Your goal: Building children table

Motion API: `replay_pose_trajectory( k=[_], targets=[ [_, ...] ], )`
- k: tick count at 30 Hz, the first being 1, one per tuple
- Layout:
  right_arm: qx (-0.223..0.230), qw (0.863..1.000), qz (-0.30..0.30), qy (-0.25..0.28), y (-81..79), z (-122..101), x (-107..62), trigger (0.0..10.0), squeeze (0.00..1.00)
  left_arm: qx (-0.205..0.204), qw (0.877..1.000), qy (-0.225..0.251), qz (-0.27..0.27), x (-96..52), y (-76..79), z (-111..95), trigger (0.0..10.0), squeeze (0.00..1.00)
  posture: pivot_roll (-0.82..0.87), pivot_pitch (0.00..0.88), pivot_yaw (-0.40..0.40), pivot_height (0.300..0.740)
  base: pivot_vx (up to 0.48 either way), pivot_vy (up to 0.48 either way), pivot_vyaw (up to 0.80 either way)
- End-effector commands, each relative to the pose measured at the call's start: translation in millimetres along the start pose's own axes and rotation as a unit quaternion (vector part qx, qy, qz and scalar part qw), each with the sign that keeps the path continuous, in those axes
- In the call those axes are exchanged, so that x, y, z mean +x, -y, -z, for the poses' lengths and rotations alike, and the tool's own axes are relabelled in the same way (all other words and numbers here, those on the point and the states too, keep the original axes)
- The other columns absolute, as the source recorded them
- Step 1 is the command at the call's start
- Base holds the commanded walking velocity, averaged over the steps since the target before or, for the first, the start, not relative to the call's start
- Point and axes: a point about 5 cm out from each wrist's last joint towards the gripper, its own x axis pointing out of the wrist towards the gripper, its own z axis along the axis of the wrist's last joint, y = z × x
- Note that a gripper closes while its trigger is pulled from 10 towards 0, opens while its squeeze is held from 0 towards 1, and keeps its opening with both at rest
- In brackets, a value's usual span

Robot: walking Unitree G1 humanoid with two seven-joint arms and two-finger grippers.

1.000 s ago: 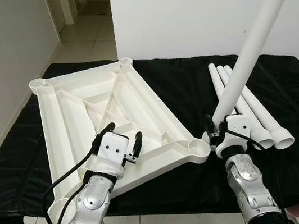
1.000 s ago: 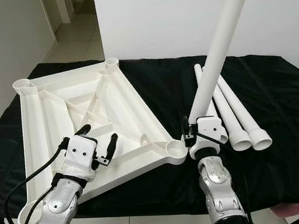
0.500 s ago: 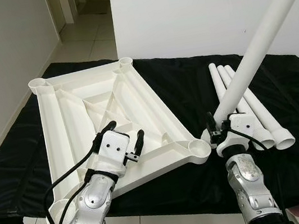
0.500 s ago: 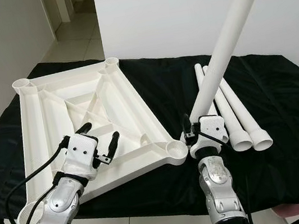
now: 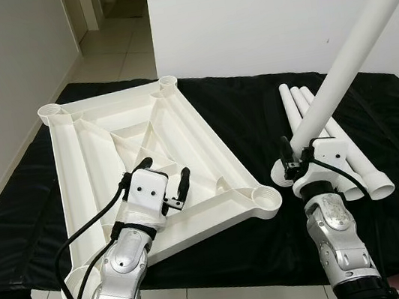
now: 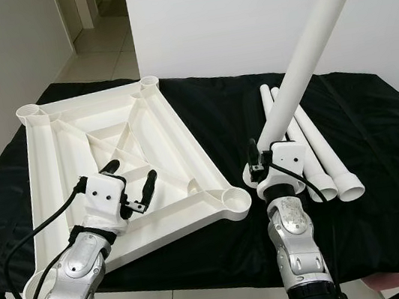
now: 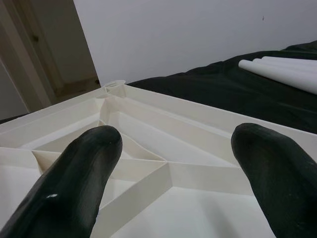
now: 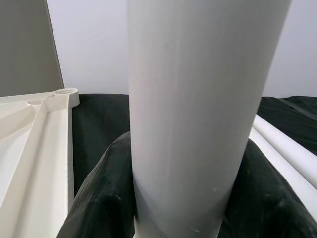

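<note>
While my right gripper [image 5: 302, 167] is clamped on the lower end of a white leg tube [image 5: 354, 45], that tube slants up toward one o'clock, its foot just off the tabletop's near corner socket [image 5: 267, 201]. Upside down on the black cloth [image 5: 238, 105], the white ribbed tabletop [image 5: 109, 152] lies at ten o'clock from that grip. My left gripper [image 5: 165, 179] hovers over its near ribs, fingers [image 7: 81, 181] spread apart around nothing. Three spare leg tubes [image 5: 335, 144] lie side by side at two o'clock, just behind my right wrist.
</note>
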Motion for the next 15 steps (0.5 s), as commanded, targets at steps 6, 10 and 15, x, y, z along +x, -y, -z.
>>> replay_pose_trajectory(
  k=[6,10,15],
  targets=[
    [0.002,1.0,0.014,-0.016,2.8,4.8,-2.5,10.0,0.0,-0.001,1.0,0.011,0.015,1.5,0.0,-6.3,10.0,0.0,0.03,0.0,-0.032,0.74,0.0,0.0,0.0],
    [0.002,1.0,0.014,-0.02,2.4,5.5,-3.1,10.0,0.0,-0.002,1.0,0.012,0.016,1.5,-0.2,-6.7,10.0,0.0,0.04,0.0,-0.033,0.74,0.0,0.0,0.0],
    [-0.003,1.0,0.013,-0.025,2.0,7.3,-4.3,10.0,0.0,-0.004,1.0,0.01,0.018,0.2,1.8,-6.2,10.0,0.0,0.03,0.0,-0.035,0.74,0.0,0.0,0.0]
  ],
)
